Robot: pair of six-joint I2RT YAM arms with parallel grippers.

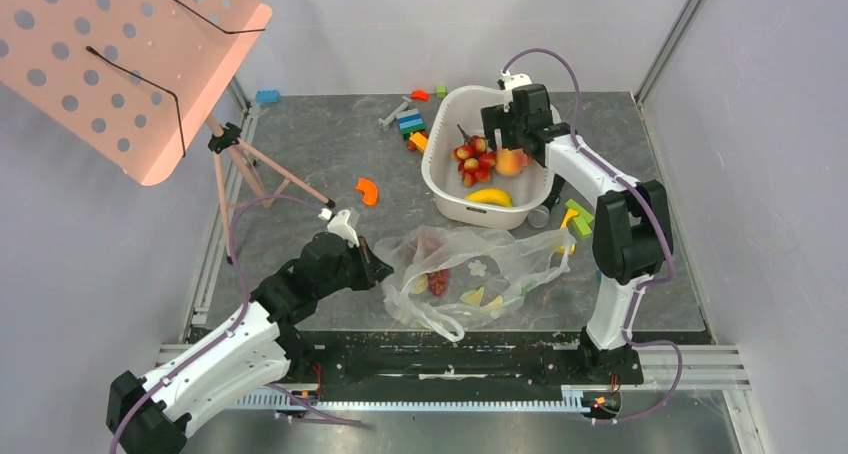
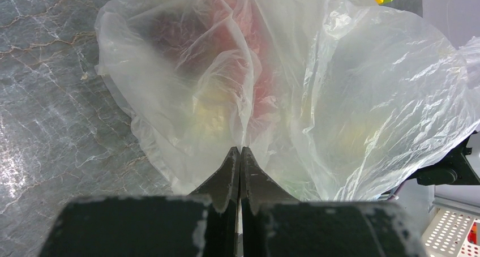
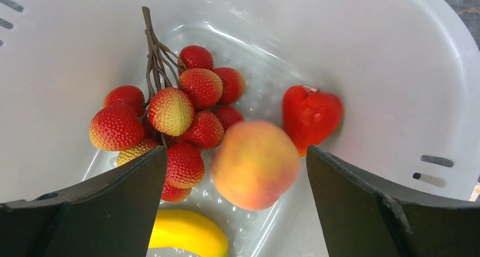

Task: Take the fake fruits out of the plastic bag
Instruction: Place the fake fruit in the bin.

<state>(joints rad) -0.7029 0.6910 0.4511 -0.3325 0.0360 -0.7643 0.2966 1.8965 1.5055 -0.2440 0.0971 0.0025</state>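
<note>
R tool (image 3: 236,152) spread over peach (image 3: 256,165), L tool (image 2: 241,150) tight on bag (image 2: 368,98)

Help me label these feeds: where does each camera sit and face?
Top external: above and behind the bases, looking down on the table; both arms show.
Left wrist: on the left arm, facing the plastic bag past its shut left gripper.
Right wrist: above the white basin, looking down at the peach inside its open right gripper.
Shared: top and right wrist, basin and peach; top and left wrist, the bag.

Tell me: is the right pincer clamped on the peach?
No, the right pincer stands wide open, and the peach sits clear of both fingers.
</note>
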